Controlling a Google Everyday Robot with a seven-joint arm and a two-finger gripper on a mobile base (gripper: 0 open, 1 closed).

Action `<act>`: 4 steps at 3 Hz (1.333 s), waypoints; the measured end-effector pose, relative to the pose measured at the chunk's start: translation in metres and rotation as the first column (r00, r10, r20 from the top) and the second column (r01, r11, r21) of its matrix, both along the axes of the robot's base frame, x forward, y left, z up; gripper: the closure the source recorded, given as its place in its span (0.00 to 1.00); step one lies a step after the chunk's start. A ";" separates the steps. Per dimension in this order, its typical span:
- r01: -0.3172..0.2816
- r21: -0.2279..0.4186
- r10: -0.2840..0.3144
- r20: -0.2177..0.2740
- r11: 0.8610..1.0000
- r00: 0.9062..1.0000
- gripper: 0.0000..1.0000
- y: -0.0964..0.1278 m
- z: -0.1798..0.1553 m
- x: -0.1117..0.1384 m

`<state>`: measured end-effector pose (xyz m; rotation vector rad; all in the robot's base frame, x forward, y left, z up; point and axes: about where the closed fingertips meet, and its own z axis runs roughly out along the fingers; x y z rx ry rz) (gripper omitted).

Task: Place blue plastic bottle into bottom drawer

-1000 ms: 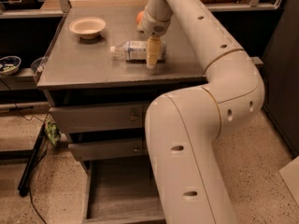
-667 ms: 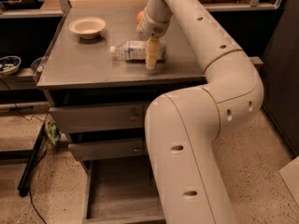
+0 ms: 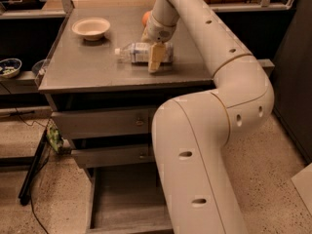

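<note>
Bowl: a cream bowl [image 3: 91, 27] is seen on the table top [image 3: 87, 69], at 10 o'clock from the blue plastic bottle [image 3: 136, 52], well apart
Orange object [image 3: 146, 17]: partly hidden behind the wrist, at 12 o'clock from the bottle
In the way: the drawers' right part is covered by the arm [image 3: 209, 130]
Gripper [image 3: 157, 57]: set down at the bottle's label end
Jaw state: partly open, whether closing cannot be told
Bottle: laid on its side on the table top, cap pointed to 9 o'clock
Change: gripper is slightly lower than a second ago, bottle is found where it was
Bottom drawer [image 3: 91, 199]: pulled open at 6 o'clock from the bottle, grey floor shown
Upper drawers [image 3: 97, 123]: both shut
Side dish [image 3: 9, 67]: at 9 o'clock from the table, contents not made out
</note>
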<state>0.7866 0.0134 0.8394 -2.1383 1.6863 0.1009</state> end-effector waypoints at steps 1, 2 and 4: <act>0.000 0.000 0.000 0.000 1.000 1.000 0.55 0.000 0.000 0.000; 0.000 0.000 0.000 0.000 1.000 1.000 0.79 0.000 0.000 0.000; 0.001 0.004 -0.001 0.003 1.000 1.000 1.00 0.001 -0.001 0.002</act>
